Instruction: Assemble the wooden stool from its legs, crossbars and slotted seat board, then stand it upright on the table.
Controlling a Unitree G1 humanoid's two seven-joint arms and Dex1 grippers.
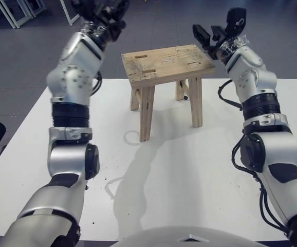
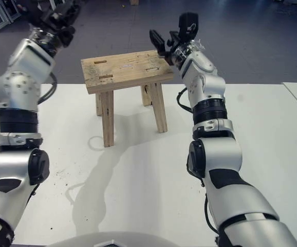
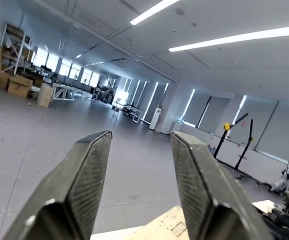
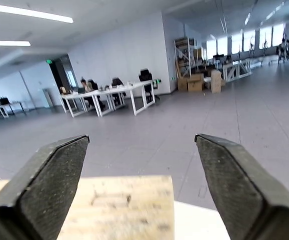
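"Pale wooden four-legged stool (image 1: pixel 166 67): where is it seen?"
"Upright on the white table (image 1: pixel 189 170), slotted seat board uppermost."
"How are the tools held?"
"The left tool (image 3: pixel 139 137) is raised off the stool's left side, fingers apart, nothing gripped. The right tool (image 4: pixel 142 139) is spread wide, empty, just beside the seat's right edge."

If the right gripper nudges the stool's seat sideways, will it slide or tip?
Probably rigid: the stool looks like solid wood. It may tip rather than slide, since it stands tall on narrow legs on the table.
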